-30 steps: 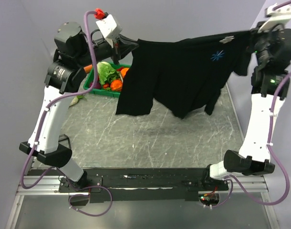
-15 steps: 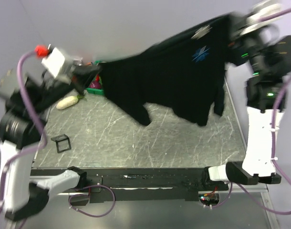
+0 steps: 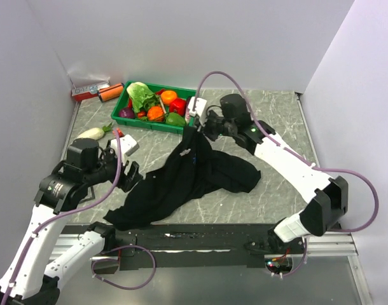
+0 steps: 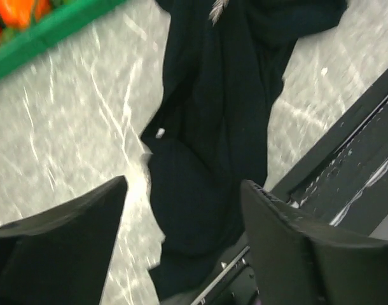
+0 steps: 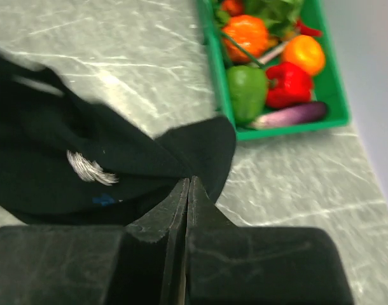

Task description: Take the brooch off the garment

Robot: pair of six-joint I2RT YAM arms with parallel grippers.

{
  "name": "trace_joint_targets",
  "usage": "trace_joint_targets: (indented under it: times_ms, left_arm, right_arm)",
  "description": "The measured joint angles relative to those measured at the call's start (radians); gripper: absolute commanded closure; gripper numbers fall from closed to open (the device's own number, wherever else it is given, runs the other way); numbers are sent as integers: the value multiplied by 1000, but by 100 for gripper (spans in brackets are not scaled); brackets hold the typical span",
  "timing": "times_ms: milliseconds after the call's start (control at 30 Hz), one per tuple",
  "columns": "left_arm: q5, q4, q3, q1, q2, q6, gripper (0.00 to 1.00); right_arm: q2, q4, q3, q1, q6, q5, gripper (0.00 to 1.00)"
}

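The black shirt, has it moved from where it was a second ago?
Yes. The shirt has dropped from hanging stretched in the air, level with the green tray, to lying crumpled on the table, on the near side of that tray.

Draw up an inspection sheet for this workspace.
Surface: grey marbled table.
Job's things: garment crumpled on table; brooch pinned to it.
Clutter: green tray of vegetables, white radish, orange cylinder far left.
Tools: right tool shut on garment; left tool open, empty.
Cables: purple cables along both arms.
Surroundings: plain walls, nothing else seen.
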State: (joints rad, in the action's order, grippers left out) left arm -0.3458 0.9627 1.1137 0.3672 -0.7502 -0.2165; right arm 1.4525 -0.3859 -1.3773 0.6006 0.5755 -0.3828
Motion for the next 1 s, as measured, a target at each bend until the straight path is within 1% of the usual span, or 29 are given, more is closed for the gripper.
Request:
trace_joint_targets:
  times_ms: [100, 200, 233, 367, 467, 667, 767, 800, 867, 900, 933, 967, 1000]
  left_arm:
    - [-33, -46, 52, 0, -34, 5, 17]
    - [-84, -177, 113, 0, -102, 47, 16]
    - [-109, -250, 126, 0, -139, 73, 16]
    - [-164, -464, 128, 7, -276, 155, 17]
    - [-177, -600, 128, 29, -401, 198, 17]
    - [-209, -784, 128, 93, -572, 250, 17]
    - [-235, -837, 134, 117, -622, 264, 20]
    - [-245, -850, 140, 123, -638, 264, 33]
    - [-257, -863, 145, 131, -655, 265, 52]
    - [-263, -872, 145, 133, -662, 263, 73]
    - [-268, -877, 145, 134, -668, 266, 84]
    - [-272, -878, 146, 135, -672, 263, 92]
    - [-275, -875, 148, 135, -676, 257, 99]
  right_arm:
    - [20, -3, -34, 15, -2, 1, 100]
    - [22, -4, -82, 16, -13, 6, 100]
    - [24, -5, -101, 17, -22, 9, 100]
    - [37, -23, -180, 19, -65, 17, 100]
    - [40, -26, -201, 22, -98, 24, 100]
    - [40, -51, -201, 31, -130, 32, 100]
    - [40, -56, -199, 34, -137, 35, 100]
    - [40, -57, -198, 35, -140, 35, 100]
    - [40, -57, -195, 37, -142, 35, 100]
    - [40, -57, -193, 37, -143, 35, 100]
    - [40, -58, -192, 38, -144, 34, 100]
    - [40, -58, -189, 39, -145, 34, 100]
    - [40, -59, -186, 39, -146, 35, 95]
